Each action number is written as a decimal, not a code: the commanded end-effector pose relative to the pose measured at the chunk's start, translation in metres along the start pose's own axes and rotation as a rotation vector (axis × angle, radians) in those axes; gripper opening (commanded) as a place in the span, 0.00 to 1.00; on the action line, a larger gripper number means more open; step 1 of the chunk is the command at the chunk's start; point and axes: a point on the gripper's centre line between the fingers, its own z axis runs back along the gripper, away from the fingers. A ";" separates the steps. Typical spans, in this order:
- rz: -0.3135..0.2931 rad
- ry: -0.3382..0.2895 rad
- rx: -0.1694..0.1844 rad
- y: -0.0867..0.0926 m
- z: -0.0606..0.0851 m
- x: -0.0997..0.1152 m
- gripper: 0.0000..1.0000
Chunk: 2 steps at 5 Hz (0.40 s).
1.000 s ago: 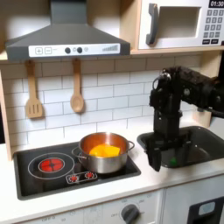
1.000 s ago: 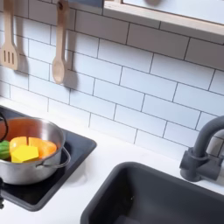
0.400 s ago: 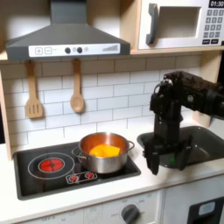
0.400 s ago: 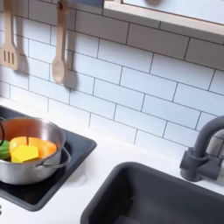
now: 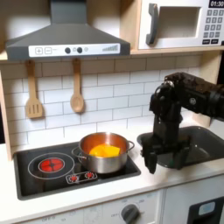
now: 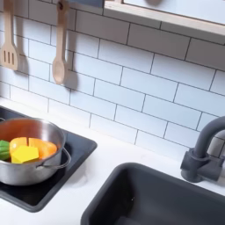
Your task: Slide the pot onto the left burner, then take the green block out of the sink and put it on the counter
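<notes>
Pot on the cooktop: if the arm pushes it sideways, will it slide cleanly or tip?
The pot looks wide and low, so it will probably slide rather than tip. Its shiny steel wall may let a fingertip skid off; the side handle could make it rotate if struck. The loose yellow-orange pieces inside may shift but seem to sit below the rim.
</notes>
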 end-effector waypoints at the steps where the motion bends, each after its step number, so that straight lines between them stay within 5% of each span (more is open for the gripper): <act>1: -0.011 -0.039 -0.065 0.001 0.002 0.000 1.00; 2: -0.050 -0.125 -0.065 0.000 0.005 0.006 1.00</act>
